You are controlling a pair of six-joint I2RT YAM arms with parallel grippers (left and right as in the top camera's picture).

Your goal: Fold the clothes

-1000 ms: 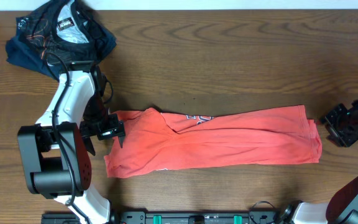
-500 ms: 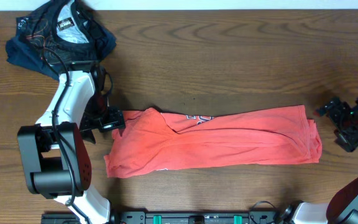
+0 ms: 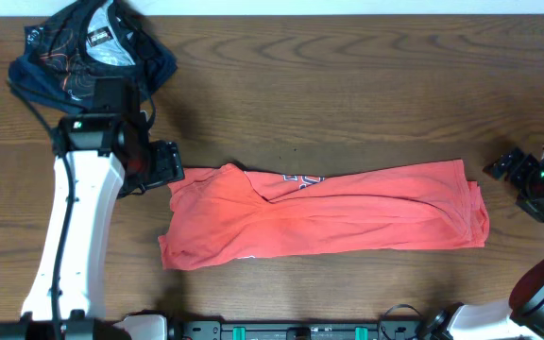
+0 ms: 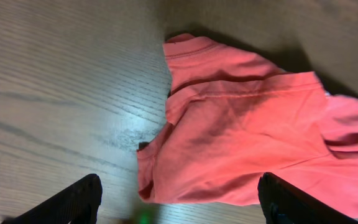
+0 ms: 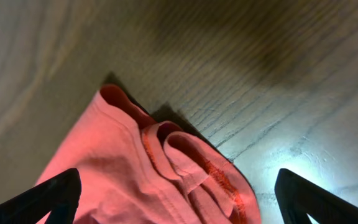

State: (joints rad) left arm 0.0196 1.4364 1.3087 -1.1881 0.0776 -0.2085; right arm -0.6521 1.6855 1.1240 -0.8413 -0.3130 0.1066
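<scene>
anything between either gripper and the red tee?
Nothing visible. The left gripper sits by one end of the T-shirt, the right gripper just off the other, only bare table between. Both jaws open. The dark garment lies at the far left corner, off both paths.

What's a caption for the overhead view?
Coral-red T-shirt folded into a long band on the table, left gripper and right gripper beside its ends, jaws open; dark garment bunched in a corner.

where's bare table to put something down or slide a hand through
Widest bare table: the strip between the red T-shirt and the far edge, right of the dark garment. A narrower strip runs below the shirt. Crowded: the shirt's ends, beside the left claw and right claw.
</scene>
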